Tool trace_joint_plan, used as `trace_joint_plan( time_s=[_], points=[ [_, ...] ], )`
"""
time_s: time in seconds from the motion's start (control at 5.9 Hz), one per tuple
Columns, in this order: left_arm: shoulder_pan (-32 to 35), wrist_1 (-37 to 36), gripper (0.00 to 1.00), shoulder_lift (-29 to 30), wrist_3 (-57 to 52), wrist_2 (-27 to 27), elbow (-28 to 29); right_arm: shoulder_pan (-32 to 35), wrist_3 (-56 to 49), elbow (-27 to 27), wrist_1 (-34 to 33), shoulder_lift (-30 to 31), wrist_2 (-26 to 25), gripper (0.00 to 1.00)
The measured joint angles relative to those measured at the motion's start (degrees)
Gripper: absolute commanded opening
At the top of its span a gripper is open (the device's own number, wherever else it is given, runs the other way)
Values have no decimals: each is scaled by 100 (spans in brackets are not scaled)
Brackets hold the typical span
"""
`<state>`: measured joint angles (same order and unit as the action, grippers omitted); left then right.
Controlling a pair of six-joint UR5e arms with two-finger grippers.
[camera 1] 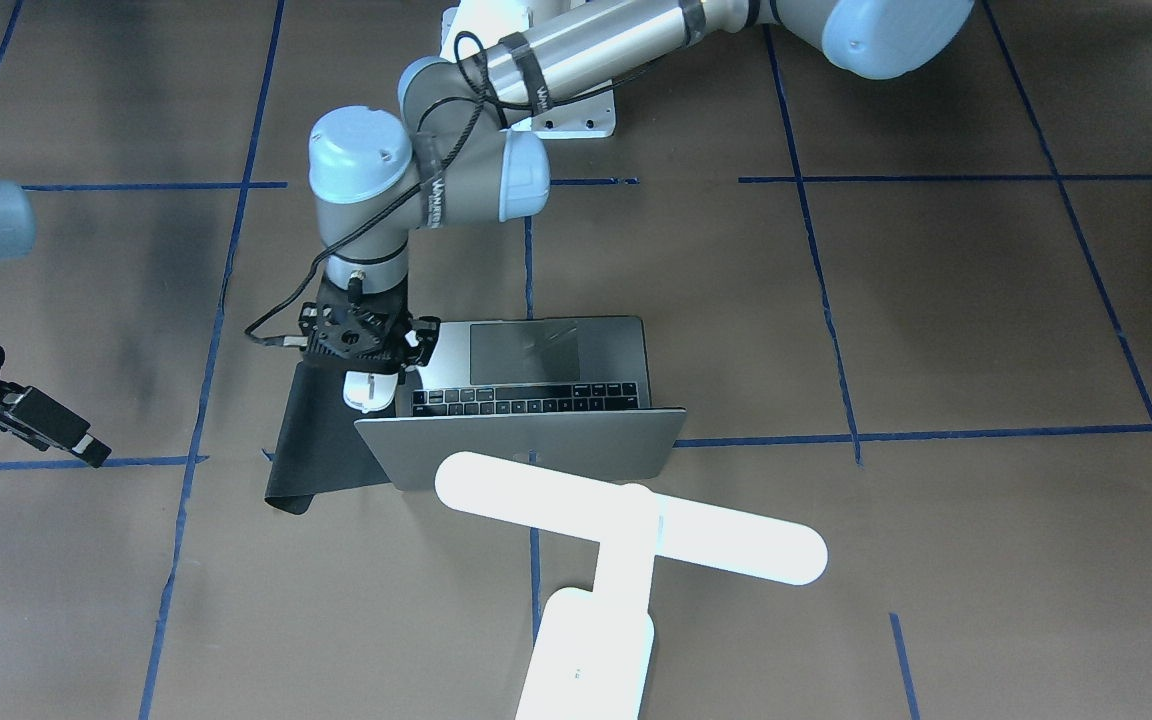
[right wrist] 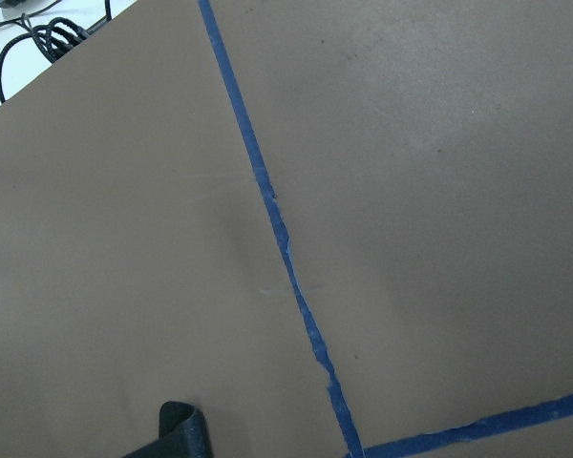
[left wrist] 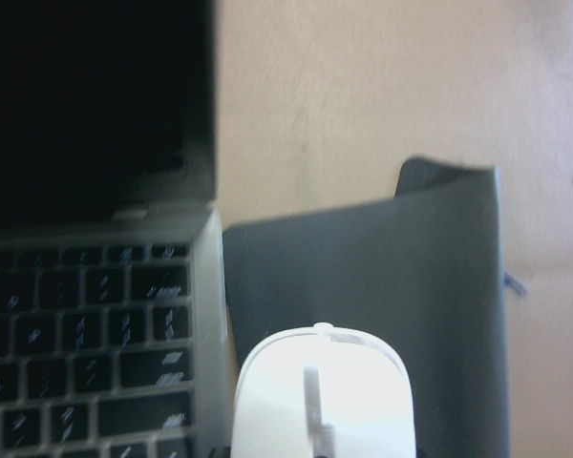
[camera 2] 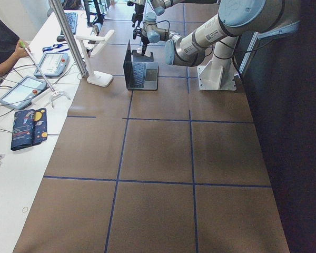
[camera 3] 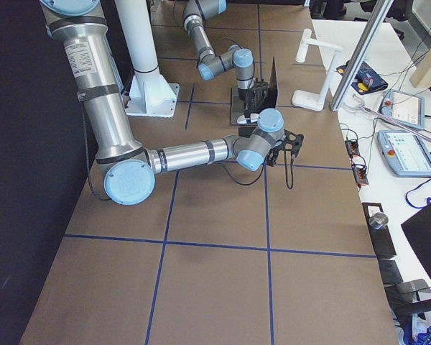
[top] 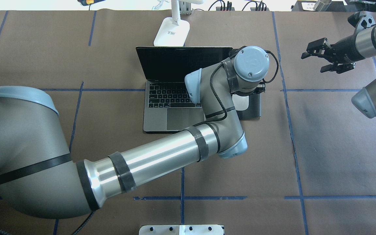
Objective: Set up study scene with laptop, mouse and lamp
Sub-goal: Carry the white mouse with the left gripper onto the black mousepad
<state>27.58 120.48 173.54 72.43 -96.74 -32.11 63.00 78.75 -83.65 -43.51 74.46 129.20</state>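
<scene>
The laptop (camera 1: 536, 365) (top: 175, 104) stands open mid-table, with its screen toward the robot. The white mouse (camera 1: 371, 390) is held in the air over a black pad (camera 1: 316, 440) next to the laptop's keyboard. It fills the bottom of the left wrist view (left wrist: 320, 396). My left gripper (camera 1: 371, 365) reaches straight down over the mouse and looks shut on its sides; its fingers are mostly hidden. The white T-shaped lamp (camera 1: 626, 520) stands behind the laptop lid, and its base also shows in the overhead view (top: 171, 31). My right gripper (top: 312, 60) hovers open and empty, far off to the side.
The white robot pedestal (camera 1: 576, 115) is bolted at the robot's edge of the table. Blue tape lines (right wrist: 286, 258) cross the brown table cover. A side bench with tablets (camera 2: 26, 89) and an operator lies beyond the lamp.
</scene>
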Motion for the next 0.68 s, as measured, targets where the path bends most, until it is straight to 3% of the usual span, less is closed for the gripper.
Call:
trace_joint_plan(
  time_s=[0.34,0.51,0.68],
  points=[
    [-74,468,26,280,118,474,707,5,2,-16,-3,4,47,100],
    [-123,609,26,304,208,563,825,4,7,-13,-7,-3,87,100],
    [-175,669,34,309,303,589,863,3,8,-3,-8,-13,103,100]
  ],
)
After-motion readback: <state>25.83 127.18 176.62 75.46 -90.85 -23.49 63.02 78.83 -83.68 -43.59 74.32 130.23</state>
